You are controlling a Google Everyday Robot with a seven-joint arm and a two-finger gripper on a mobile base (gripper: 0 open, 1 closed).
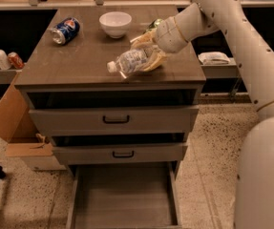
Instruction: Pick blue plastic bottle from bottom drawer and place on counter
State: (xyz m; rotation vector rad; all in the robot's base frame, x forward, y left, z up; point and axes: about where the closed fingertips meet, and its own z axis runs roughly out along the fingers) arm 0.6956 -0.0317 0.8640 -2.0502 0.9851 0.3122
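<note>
The blue plastic bottle [132, 61] is a clear crinkly bottle with a white cap and pale label. It lies on its side over the right front part of the counter [79, 66], cap pointing left. My gripper [148, 54] is shut on the bottle's rear end, with yellowish fingers [156, 61] around it. I cannot tell whether the bottle rests on the counter or hangs just above it. The bottom drawer [124, 194] is pulled open below and its floor is bare.
On the counter stand a white bowl [115, 23], a lying Pepsi can [66, 31] and a green can [154, 24] behind my wrist. Two closed drawers with black handles [116, 120] are above the open one. A cardboard box [12, 123] stands at left.
</note>
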